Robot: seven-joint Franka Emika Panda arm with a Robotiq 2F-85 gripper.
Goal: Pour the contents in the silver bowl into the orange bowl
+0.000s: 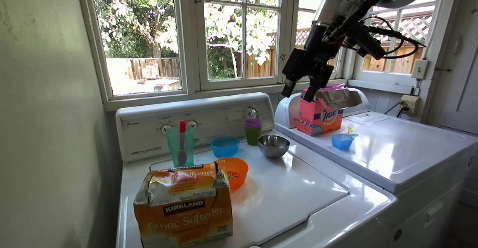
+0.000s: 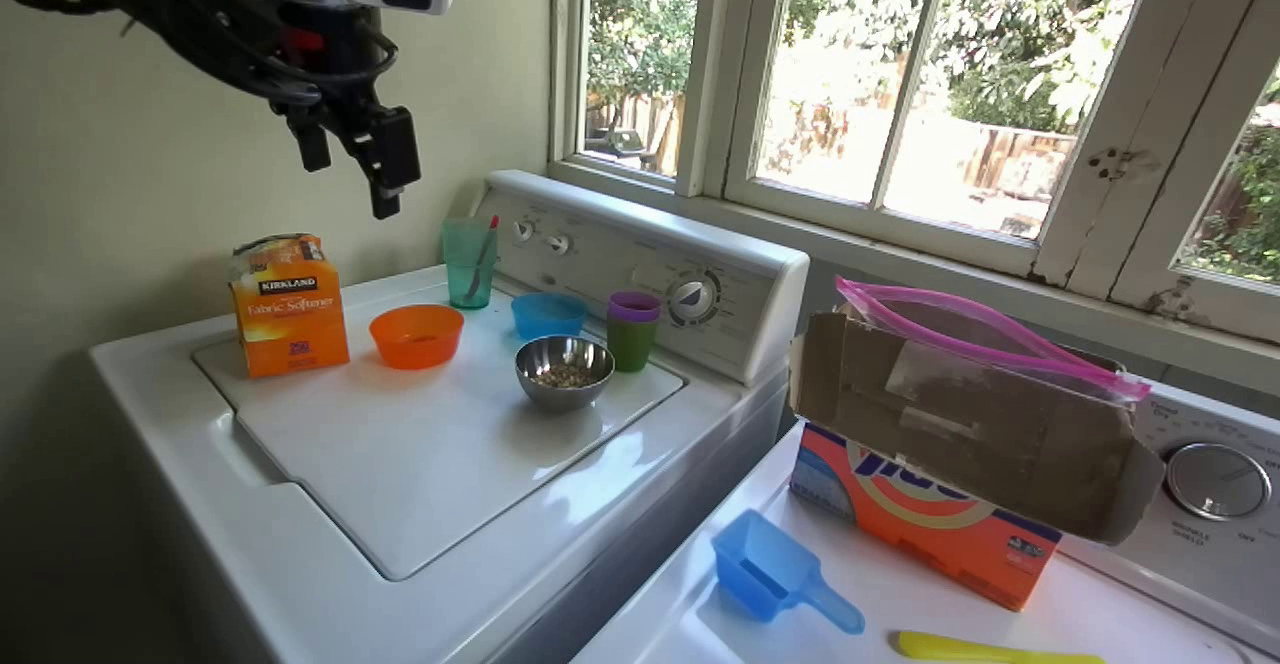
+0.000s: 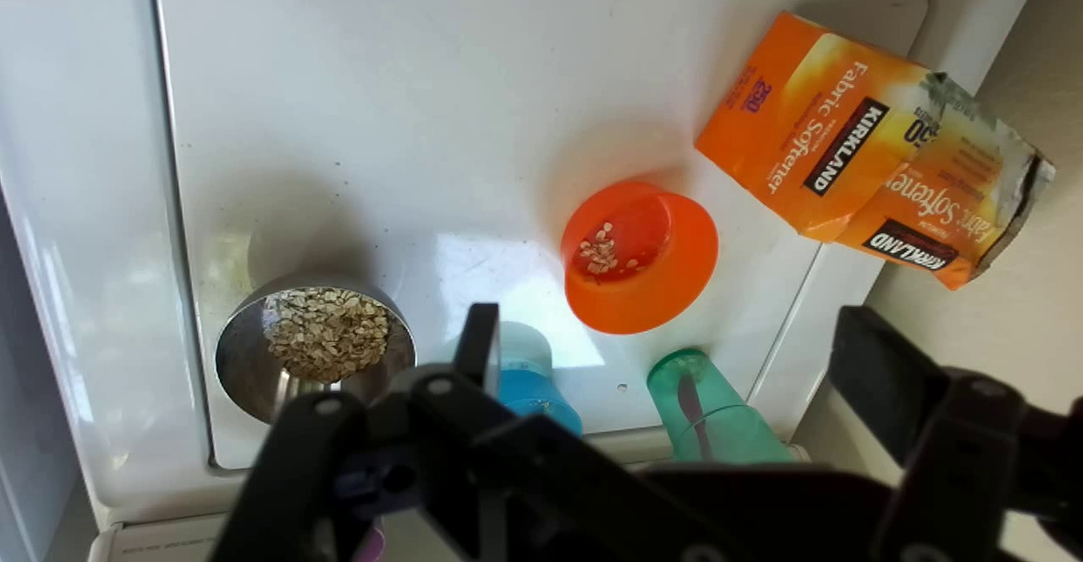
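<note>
The silver bowl stands upright on the white washer lid, in both exterior views (image 1: 273, 151) (image 2: 553, 399), and shows in the wrist view (image 3: 244, 367). It holds a heap of oat flakes. The orange bowl (image 2: 415, 342) stands on the same lid, partly behind a box in an exterior view (image 1: 242, 175). In the wrist view the orange bowl (image 3: 660, 300) has a few flakes inside. My gripper is high above the washer in both exterior views (image 1: 298, 92) (image 2: 349, 184). In the wrist view its fingers (image 3: 664, 333) are wide apart with nothing between them.
A Kirkland box (image 2: 292, 319), a green cup (image 2: 470, 264) with a red-handled utensil, a blue bowl (image 2: 548, 316) and stacked cups (image 2: 633, 334) stand near the bowls. A Tide box (image 1: 320, 115) and a blue scoop (image 1: 342, 142) sit on the neighbouring machine.
</note>
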